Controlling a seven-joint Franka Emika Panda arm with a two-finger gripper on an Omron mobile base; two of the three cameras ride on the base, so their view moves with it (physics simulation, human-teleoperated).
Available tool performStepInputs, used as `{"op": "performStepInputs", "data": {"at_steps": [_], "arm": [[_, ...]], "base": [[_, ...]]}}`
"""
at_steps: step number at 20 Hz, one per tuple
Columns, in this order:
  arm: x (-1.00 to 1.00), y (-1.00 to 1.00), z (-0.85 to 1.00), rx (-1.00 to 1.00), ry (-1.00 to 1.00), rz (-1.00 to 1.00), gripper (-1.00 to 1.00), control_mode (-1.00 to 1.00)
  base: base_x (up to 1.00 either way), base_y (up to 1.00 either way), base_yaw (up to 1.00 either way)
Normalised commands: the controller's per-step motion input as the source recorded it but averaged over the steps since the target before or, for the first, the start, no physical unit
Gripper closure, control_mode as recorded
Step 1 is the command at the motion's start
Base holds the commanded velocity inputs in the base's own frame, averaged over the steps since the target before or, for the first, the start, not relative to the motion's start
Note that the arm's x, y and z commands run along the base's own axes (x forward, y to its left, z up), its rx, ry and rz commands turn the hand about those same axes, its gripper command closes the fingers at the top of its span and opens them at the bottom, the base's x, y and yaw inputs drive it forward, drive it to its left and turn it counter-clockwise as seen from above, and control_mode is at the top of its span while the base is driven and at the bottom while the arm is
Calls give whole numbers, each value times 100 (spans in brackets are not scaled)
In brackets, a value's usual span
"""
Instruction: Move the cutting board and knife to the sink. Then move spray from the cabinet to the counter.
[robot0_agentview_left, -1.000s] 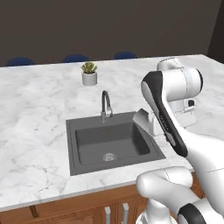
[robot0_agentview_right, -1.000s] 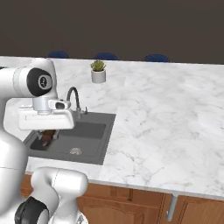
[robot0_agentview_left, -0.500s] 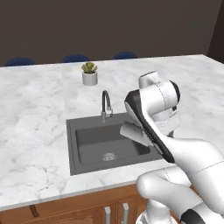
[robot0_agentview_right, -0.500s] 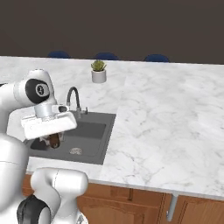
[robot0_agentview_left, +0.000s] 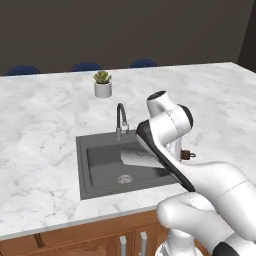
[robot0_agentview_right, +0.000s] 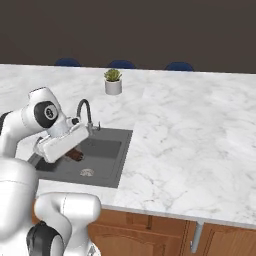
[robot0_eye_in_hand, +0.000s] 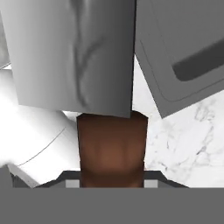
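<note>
While the arm leans over the basin:
table (robot0_agentview_left: 45, 130): white marble
sink (robot0_agentview_left: 100, 165): dark, sunk into it
knife (robot0_eye_in_hand: 87, 57): above sink, blade forward
tool (robot0_eye_in_hand: 111, 181): clenched on knife handle

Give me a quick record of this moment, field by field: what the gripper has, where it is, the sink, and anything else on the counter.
Gripper: shut on the brown wooden handle of the short cleaver-like knife with a broad grey blade
Knife position: blade held above the dark grey sink basin, not yet set down
Faucet: dark curved tap at the sink's back edge
Plant: small green plant in a white pot on the white marble counter, behind the sink
Cutting board: cannot be made out
</note>
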Motion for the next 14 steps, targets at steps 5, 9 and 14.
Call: {"op": "performStepInputs", "data": {"at_steps": [5, 9, 14], "arm": [[78, 3, -32, 26, 0, 28, 100, -100], [60, 12, -72, 24, 0, 18, 100, -100], [57, 11, -76, 14, 0, 6, 100, -100]], "base": [[0, 0, 0], [0, 0, 0], [0, 0, 0]]}}
